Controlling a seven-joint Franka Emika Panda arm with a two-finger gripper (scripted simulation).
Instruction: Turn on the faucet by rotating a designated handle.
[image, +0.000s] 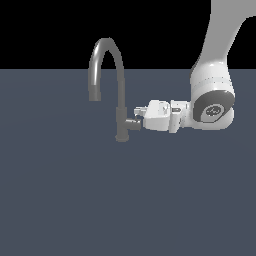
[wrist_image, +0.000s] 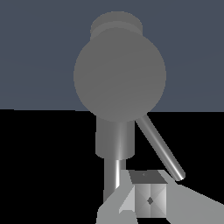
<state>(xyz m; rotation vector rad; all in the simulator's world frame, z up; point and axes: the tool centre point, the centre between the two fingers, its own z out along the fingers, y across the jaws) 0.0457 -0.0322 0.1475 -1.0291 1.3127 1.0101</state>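
The tall dull-grey gooseneck faucet (image: 118, 95) stands upright. Its short grey cylindrical handle (image: 133, 122) projects sideways from the stem. The white gripper (image: 141, 116) sits at this stub; its grip cannot be determined. Approach looks complete; rotation apparently remains.

White Franka arm (image: 220, 45) descends from the top at the exterior view's right. Wrist bent; white hand lies horizontal, pointing toward the exterior view's left. Gripper (image: 138, 116): grey fingers (wrist_image: 148, 199) set close together; whether closed cannot be told.
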